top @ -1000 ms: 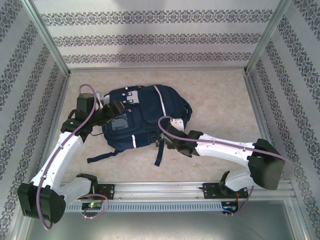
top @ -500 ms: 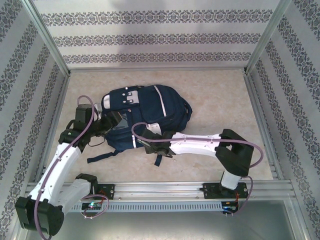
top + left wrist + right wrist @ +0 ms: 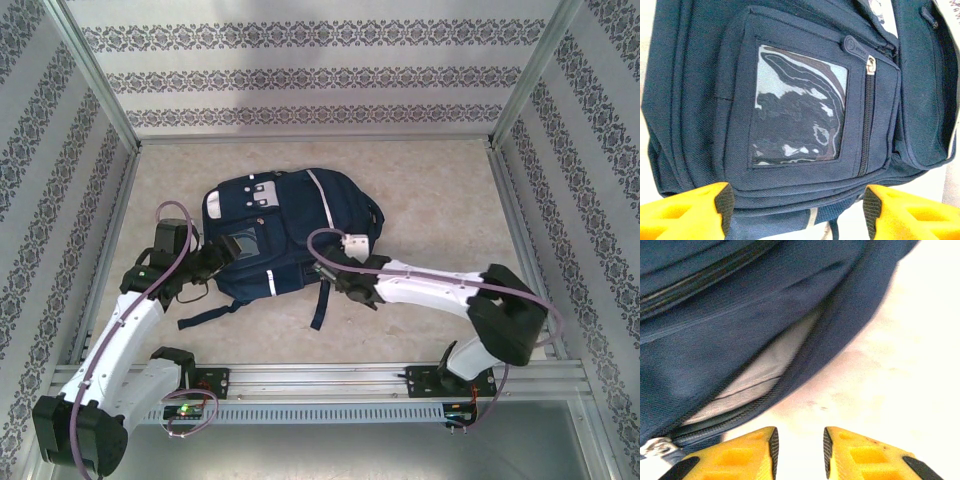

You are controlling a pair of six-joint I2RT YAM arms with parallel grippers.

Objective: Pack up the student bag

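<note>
right jaws: shifted right along student bag (image 3: 285,230) | left jaws: agape

Both wrist views crop the student bag (image 3: 700,100).

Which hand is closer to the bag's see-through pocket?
Left. The left hand faces the see-through pocket up close; the right hand is at the right edge of the bag.
</note>
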